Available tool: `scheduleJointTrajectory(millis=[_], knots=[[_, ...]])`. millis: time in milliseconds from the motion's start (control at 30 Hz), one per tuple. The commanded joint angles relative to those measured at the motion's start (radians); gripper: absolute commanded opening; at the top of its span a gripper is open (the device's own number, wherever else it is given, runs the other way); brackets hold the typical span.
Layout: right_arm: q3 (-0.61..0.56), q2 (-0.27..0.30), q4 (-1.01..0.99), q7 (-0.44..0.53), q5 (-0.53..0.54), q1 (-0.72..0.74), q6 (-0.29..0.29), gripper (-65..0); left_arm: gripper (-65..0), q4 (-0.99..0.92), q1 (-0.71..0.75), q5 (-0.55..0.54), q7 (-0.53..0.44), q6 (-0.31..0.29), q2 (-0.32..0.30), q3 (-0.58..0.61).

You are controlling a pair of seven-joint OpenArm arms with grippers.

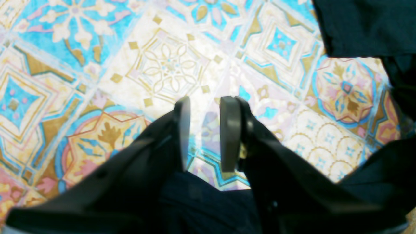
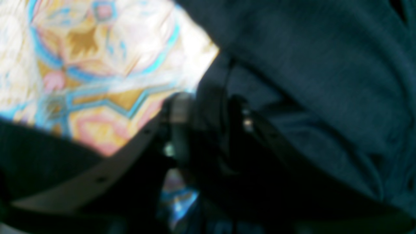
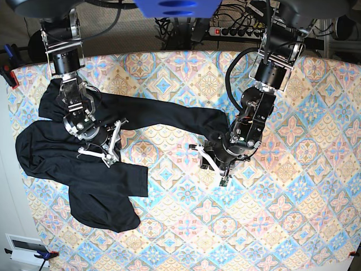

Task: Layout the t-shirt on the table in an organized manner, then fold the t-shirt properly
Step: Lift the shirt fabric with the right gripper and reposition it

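The t-shirt (image 3: 84, 164) lies bunched on the side of the desk (image 3: 282, 226) nearest the right arm, one long sleeve reaching toward the centre. The right gripper (image 2: 208, 123) appears partly open over a fold of the fabric, though that view is blurred. The left gripper (image 1: 204, 130) is slightly parted and empty, over bare desk just beyond the sleeve end. Risk: with the sleeve unheld, a right-arm pull would likely drag it and bunch the garment further.

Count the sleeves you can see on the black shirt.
2. One sleeve of the plain black long-sleeved t-shirt stretches right toward the left gripper; the other sleeve lies crumpled toward the table's near edge.
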Motion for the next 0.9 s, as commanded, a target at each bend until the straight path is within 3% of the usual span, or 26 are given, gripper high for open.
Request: scheduleJointTrajectory(millis=[0, 100, 133, 267, 500, 733, 867], knots=[[0.004, 0.018, 0.039, -0.009, 0.022, 0.008, 0.011, -53.9, -50.7, 0.02, -0.025, -0.002, -0.018, -0.003, -0.006, -0.004], [0.004, 0.018, 0.143, -0.063, 0.058, -0.052, 0.013, -64.5, -51.3, 0.02, -0.025, -0.003, -0.018, -0.003, -0.02, -0.004], [0.004, 0.018, 0.186, -0.073, 0.058, -0.065, 0.013, -65.0, -51.3, 0.022, -0.025, -0.003, -0.018, -0.003, -0.022, -0.004], [-0.004, 0.015, 0.367, -0.106, 0.058, -0.133, 0.013, -65.0, -51.3, 0.057, -0.013, -0.003, -0.018, -0.003, -0.052, -0.004], [-0.007, 0.01, 0.488, -0.167, 0.059, -0.165, 0.014, -65.0, -51.3, 0.066, 0.01, -0.005, -0.018, -0.003, -0.08, -0.005], [-0.067, 0.006, 0.689, -0.176, 0.062, -0.383, 0.019, -65.0, -51.3, 0.126, 0.067, -0.005, -0.018, -0.003, -0.092, -0.096], [-0.138, -0.047, 0.763, -0.176, 0.059, -0.474, 0.138, -65.0, -51.3, 0.131, 0.076, -0.003, -0.018, -0.003, -0.1, -0.136]])
